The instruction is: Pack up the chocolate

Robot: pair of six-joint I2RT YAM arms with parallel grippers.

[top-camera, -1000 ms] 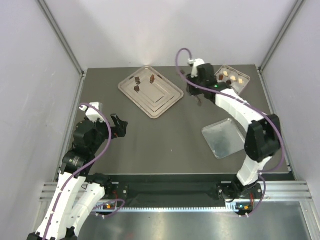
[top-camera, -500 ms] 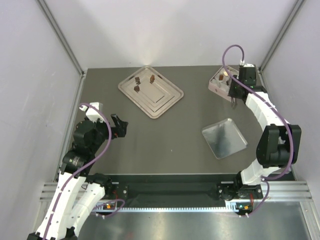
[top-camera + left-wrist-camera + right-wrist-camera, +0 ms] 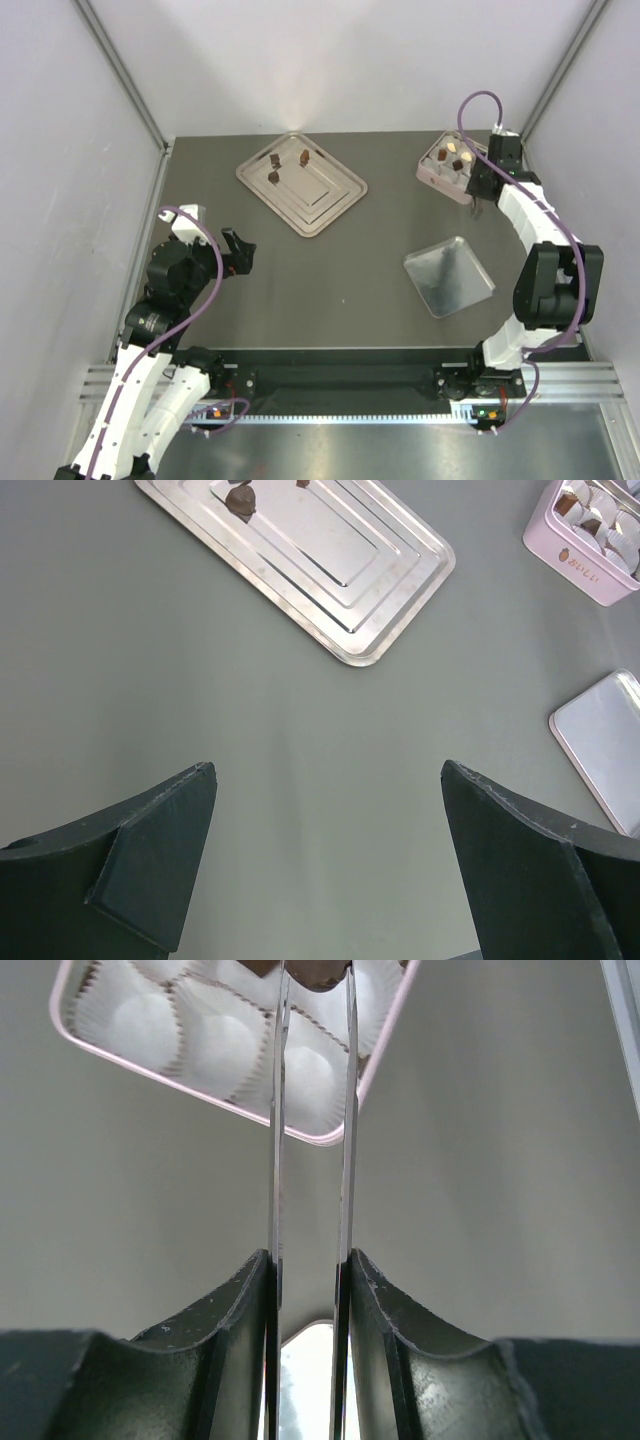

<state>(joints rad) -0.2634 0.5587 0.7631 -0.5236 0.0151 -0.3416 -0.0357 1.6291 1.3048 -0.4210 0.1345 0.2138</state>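
Observation:
Three dark brown chocolate pieces [image 3: 273, 177] lie on the steel tray [image 3: 325, 205] at the back left; in the left wrist view pieces show at the top edge. The pink box [image 3: 432, 172] at the back right holds several brown and cream pieces [image 3: 456, 153] in white cups. My right gripper [image 3: 478, 203] hangs at the box's right corner. Thin metal blades [image 3: 347, 1110] on its fingers pinch a dark brown chocolate piece [image 3: 315, 972] over the white cups [image 3: 215, 1055]. My left gripper [image 3: 328, 772] is open over bare table at the left.
The box's flat metal lid [image 3: 448, 275] lies on the table in front of the box, also seen as the lid [image 3: 605, 740] in the left wrist view. A frame post and side wall stand close to the right of the box.
My right arm has swung right from beside the tray to the pink box's right corner, carrying the piece. The left arm has not moved.

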